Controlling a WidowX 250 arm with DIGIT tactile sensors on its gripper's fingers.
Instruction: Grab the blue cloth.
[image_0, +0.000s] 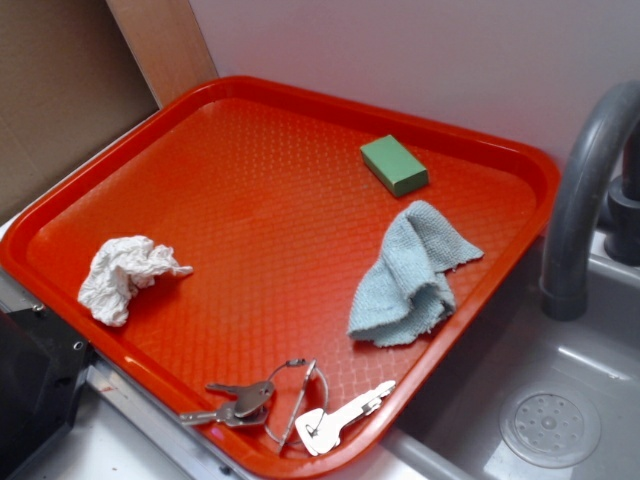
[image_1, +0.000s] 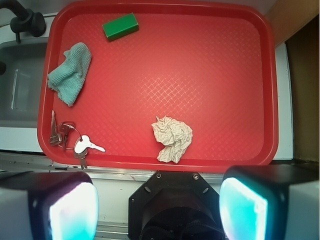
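Note:
The blue cloth (image_0: 412, 275) is a pale blue-grey rumpled washcloth lying on the right side of the red tray (image_0: 240, 190). In the wrist view the cloth (image_1: 71, 72) lies at the tray's left side, far from my gripper. My gripper (image_1: 157, 207) is open and empty, high above the near edge of the tray (image_1: 225, 75); its two pads (image_1: 75, 210) show wide apart at the bottom of the wrist view. The gripper does not show in the exterior view.
A green sponge (image_0: 394, 165) lies at the tray's far side, a crumpled white tissue (image_0: 125, 275) at its left, and keys on a ring (image_0: 285, 405) at its front. A sink with a grey faucet (image_0: 580, 200) stands to the right.

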